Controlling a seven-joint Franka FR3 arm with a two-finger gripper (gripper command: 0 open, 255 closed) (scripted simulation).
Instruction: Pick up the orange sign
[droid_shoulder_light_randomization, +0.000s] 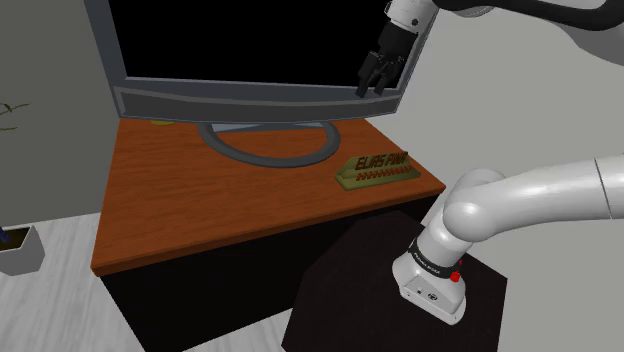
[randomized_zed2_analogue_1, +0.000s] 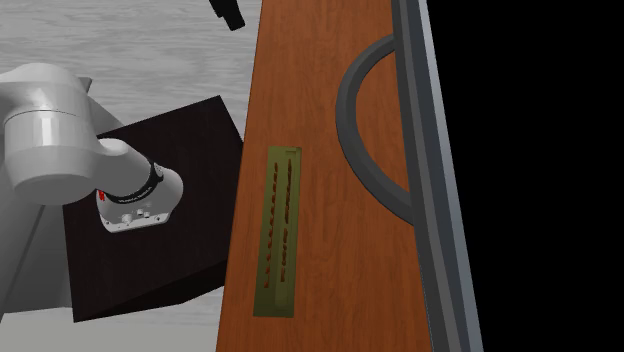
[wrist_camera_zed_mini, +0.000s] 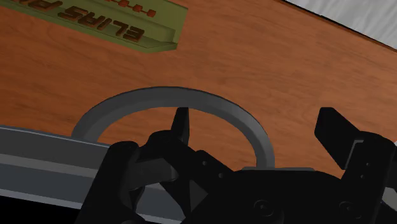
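Note:
The sign (droid_shoulder_light_randomization: 378, 170) is an olive-green plaque with dark reddish raised letters, lying on the brown wooden table (droid_shoulder_light_randomization: 200, 200) near its corner closest to the stand. It appears from above as a long strip (randomized_zed2_analogue_1: 278, 230) and at the far side of the wrist view (wrist_camera_zed_mini: 121, 22). My black gripper (droid_shoulder_light_randomization: 373, 82) hangs high above the table, in front of the monitor's lower corner, well apart from the sign. Its tip (randomized_zed2_analogue_1: 227, 12) pokes in beside the table's edge. In the wrist view the gripper (wrist_camera_zed_mini: 257, 130) is open, with nothing between the fingers (wrist_camera_zed_mini: 182, 127).
A large dark monitor (droid_shoulder_light_randomization: 260, 50) stands on a grey ring-shaped foot (droid_shoulder_light_randomization: 270, 145) in the middle of the table, just behind the sign. The dark stand box (droid_shoulder_light_randomization: 370, 290) sits against the table's near corner. A potted plant (droid_shoulder_light_randomization: 20, 250) is on the floor at the shoulder view's left.

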